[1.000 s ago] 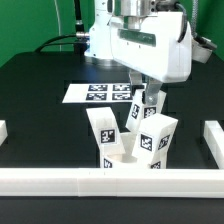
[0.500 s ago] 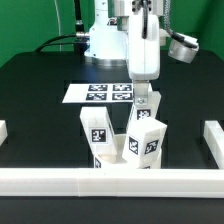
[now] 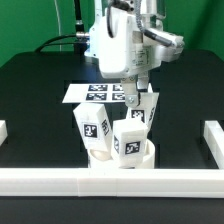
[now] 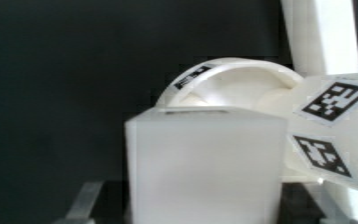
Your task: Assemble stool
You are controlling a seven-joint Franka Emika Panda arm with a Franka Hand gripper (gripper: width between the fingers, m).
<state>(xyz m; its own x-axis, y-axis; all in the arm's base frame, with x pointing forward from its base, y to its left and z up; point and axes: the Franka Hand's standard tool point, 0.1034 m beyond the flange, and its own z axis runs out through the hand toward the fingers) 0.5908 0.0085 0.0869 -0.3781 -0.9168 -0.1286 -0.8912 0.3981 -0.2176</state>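
The round white stool seat lies on the black table close to the front rail, sockets up. Three blocky tagged legs stand in it: one on the exterior view's left, one at the front, one at the rear. My gripper comes down from above and is shut on the rear leg. In the wrist view that leg fills the middle between my two fingers, with my gripper around it. The seat's curved edge and another tagged leg show behind it.
The marker board lies flat behind the stool. A long white rail runs along the table's front. Short rail ends stand at the exterior view's left and right.
My wrist has turned while gripping the rear leg. The seat and its legs have turned with it and shifted toward the exterior view's left.
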